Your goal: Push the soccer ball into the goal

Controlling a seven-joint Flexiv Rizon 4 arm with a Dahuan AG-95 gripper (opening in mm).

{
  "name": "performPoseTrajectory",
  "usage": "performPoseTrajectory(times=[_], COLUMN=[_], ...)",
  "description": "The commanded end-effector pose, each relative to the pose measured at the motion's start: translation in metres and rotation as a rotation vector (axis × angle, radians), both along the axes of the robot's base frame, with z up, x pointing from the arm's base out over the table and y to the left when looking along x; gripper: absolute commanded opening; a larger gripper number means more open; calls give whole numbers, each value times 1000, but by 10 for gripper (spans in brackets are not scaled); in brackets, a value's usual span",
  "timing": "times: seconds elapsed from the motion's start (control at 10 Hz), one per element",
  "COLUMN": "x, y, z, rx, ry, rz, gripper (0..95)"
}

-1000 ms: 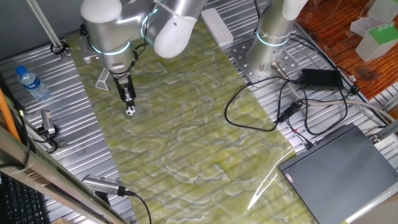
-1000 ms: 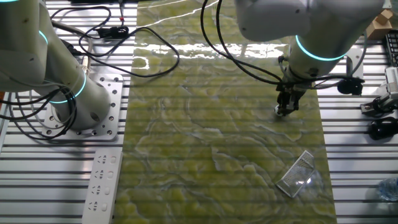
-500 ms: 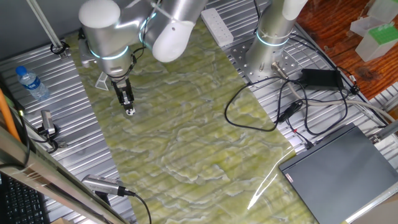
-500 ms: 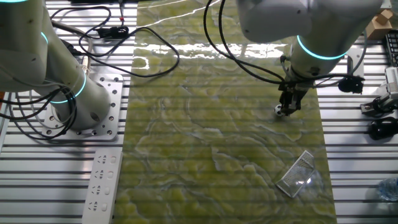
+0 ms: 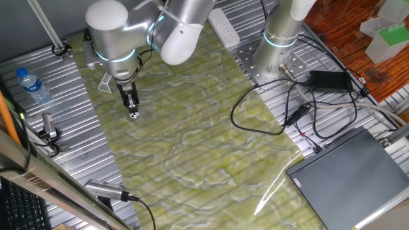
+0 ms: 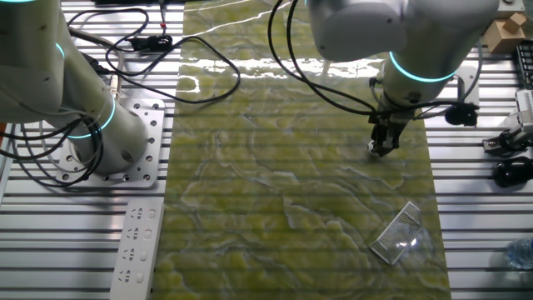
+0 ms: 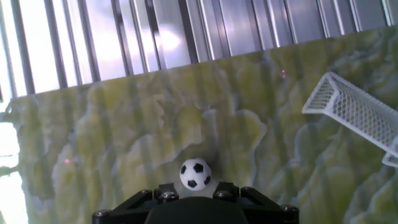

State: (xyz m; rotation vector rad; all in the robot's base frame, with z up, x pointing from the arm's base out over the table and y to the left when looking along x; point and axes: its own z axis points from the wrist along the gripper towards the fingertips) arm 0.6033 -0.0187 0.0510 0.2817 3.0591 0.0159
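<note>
The soccer ball (image 5: 133, 115) is a tiny white ball with black patches lying on the green mat. My gripper (image 5: 131, 106) points down at the mat with its tip right beside the ball; its fingers look pressed together and hold nothing. In the other fixed view the ball (image 6: 374, 148) sits at the gripper's (image 6: 381, 143) tip. In the hand view the ball (image 7: 195, 173) lies just ahead of the gripper (image 7: 194, 198). The goal (image 7: 357, 115), a whitish mesh frame, lies ahead to the right. It also shows near the mat's edge (image 6: 398, 233), and partly behind the arm (image 5: 105, 82).
A water bottle (image 5: 32, 85) lies on the slatted metal table (image 5: 57, 108) left of the mat. A power strip (image 6: 137, 242), a second arm's base (image 5: 275, 48), black cables (image 5: 281, 108) and a laptop (image 5: 351, 179) lie off the mat.
The arm's upper joints have shifted slightly. The gripper tip and the ball stay in about the same place.
</note>
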Motion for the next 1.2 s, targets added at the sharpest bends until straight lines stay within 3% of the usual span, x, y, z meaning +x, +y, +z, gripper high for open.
performPoseTrajectory(times=[0.1,1.2], x=[0,-1], y=[0,0], z=[-2,-23], rx=[-2,-22], ry=[-6,-36], rz=[1,4], gripper=[380,380])
